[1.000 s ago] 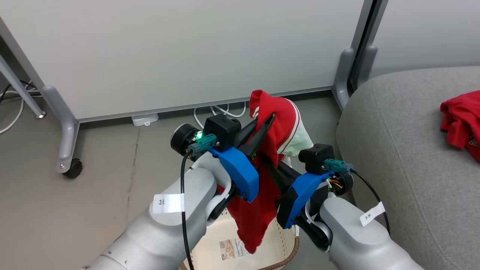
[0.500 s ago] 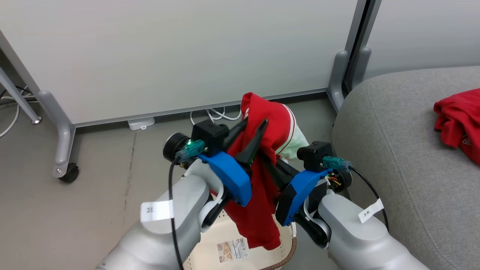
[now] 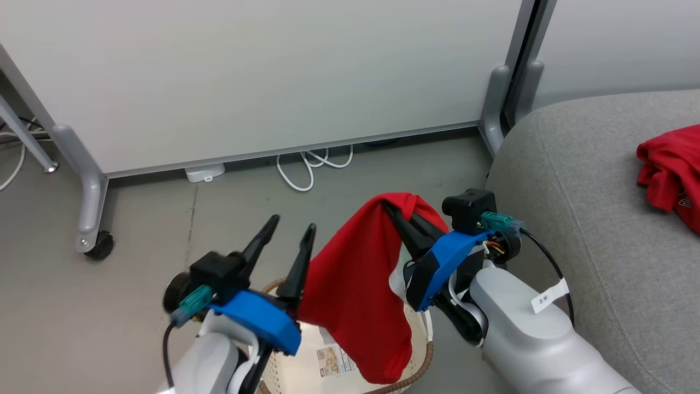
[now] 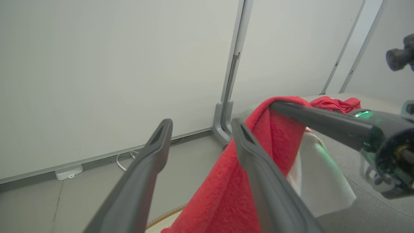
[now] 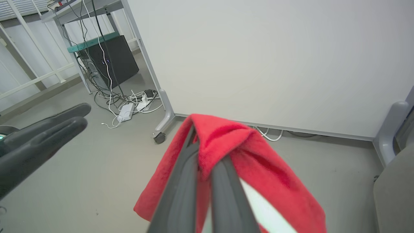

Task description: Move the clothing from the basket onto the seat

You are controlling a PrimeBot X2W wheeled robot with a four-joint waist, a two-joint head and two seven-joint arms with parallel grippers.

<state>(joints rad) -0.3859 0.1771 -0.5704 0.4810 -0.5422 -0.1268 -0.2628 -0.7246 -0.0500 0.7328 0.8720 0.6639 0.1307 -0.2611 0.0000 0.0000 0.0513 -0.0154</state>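
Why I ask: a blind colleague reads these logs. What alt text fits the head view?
The right gripper, shut on a red garment, holds it hanging above the cream basket. The left gripper is open and empty beside it, and a second red garment lies on the grey seat at right.

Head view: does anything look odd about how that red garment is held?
Slightly. The red garment hangs from the right gripper alone, pinched at one fold, its tail drooping over the basket. The left gripper stands open beside it, holding nothing.
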